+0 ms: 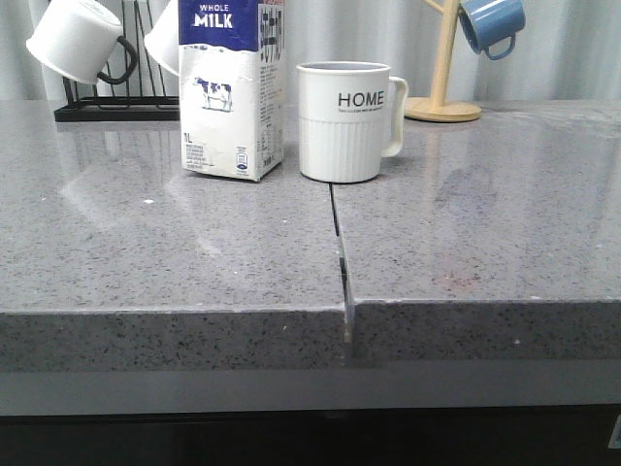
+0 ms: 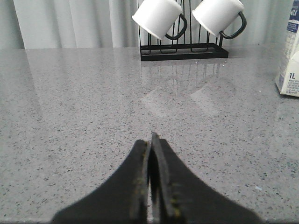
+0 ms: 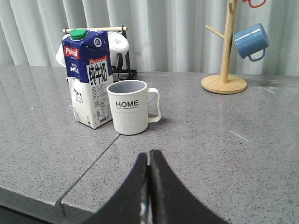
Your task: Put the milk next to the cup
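- Tall white milk carton with a dark blue top band and a cow picture (image 1: pixel 231 87): standing upright on the grey speckled stone table (image 1: pixel 146 252), near the back.
- Just beside it, on its right in the front view: white ribbed mug with black "HOME" letters and a white handle (image 1: pixel 342 121). Small gap between the two, or maybe none; hard to tell. Handle turned away from the carton.
- Seen from the right wrist view: green cap on the carton top (image 3: pixel 78 34), carton a bit behind and to the side of the mug.
- Left gripper (image 2: pixel 150 140): black fingers pressed together, nothing held, low over a bare part of the table, well apart from the carton.
- Right gripper (image 3: pixel 149 156): fingers pressed together too, nothing held, aimed at the mug from a way back.
- Farther out: black wire rack (image 1: pixel 116 105) with two plain white mugs with black handles (image 1: pixel 78 41) hung on it, behind the carton.
- On the other side: wooden mug tree (image 1: pixel 444 68) with a blue mug (image 1: pixel 492 24) hanging from a peg.
- Step in hand, as a guess: placing looks done, carton already next to the mug, both arms clear.
- Next move, if any: likely nothing but resting both arms away from the pair, with care not to bump the tall carton, which could tip easily.
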Action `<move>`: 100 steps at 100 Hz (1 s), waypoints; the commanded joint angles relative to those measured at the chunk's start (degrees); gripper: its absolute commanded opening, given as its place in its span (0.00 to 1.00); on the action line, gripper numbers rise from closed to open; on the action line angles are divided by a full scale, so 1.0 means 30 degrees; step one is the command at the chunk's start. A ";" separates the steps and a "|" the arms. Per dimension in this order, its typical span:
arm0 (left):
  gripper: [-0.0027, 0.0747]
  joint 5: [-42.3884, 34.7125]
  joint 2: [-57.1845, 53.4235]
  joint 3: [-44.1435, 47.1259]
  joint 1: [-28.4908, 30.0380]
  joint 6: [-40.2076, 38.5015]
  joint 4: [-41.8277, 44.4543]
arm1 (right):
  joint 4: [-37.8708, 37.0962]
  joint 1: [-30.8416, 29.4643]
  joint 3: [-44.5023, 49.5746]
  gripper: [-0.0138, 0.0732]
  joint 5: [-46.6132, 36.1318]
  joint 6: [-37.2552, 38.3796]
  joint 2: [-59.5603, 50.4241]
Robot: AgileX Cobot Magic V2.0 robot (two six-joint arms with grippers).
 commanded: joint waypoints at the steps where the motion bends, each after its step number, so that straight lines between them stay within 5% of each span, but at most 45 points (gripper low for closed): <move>1: 0.01 -0.1539 -0.0612 0.0801 -0.0138 0.0153 -0.0234 | -0.0101 -0.0033 -0.0423 0.08 -0.1536 -0.0032 -0.0214; 100: 0.01 -0.1539 -0.0612 0.0801 -0.0138 0.0153 -0.0190 | -0.0358 -0.0033 -0.0308 0.08 -0.1847 -0.0049 -0.0214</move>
